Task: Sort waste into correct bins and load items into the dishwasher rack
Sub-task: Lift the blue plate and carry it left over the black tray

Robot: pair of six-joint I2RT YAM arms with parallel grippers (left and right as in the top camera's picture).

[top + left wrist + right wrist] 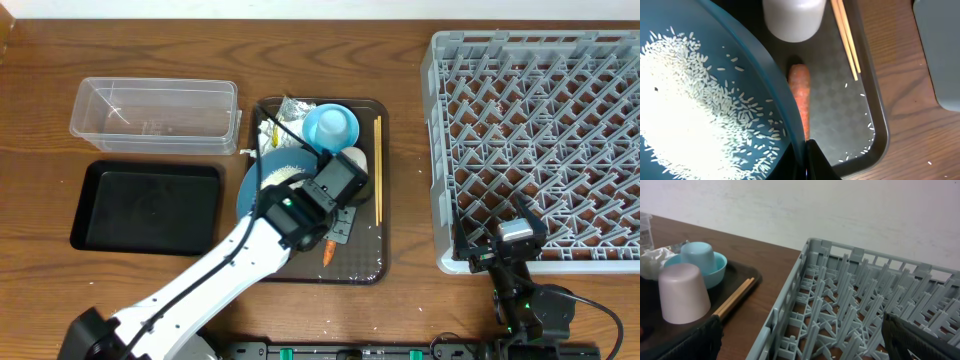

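Your left gripper (811,161) is closed tight on the rim of the big dark blue bowl (700,55). The bowl is at the left half of the dark brown rectangular serving tray (372,268), near the middle of the tabletop. Loose white rice grains (685,105) lie inside the bowl.

An orange carrot piece (800,95) lies on the tray just beside the bowl's rim. Beyond it stands an upturned pale pink cup (352,160). Thin wooden chopsticks (378,170) run along the tray's right edge.

A small light blue bowl (330,125) sits by the tray's far edge. Crumpled white tissue (652,260) sits beside it.

Your right gripper (805,342) is spread wide and holds nothing. It hangs at the near edge of the large light grey lattice rack (540,140) on the tabletop's right side.

Toward the left edge sit a clear rectangular plastic tub (155,115) and, nearer you, a shallow black rectangular tray (145,205).
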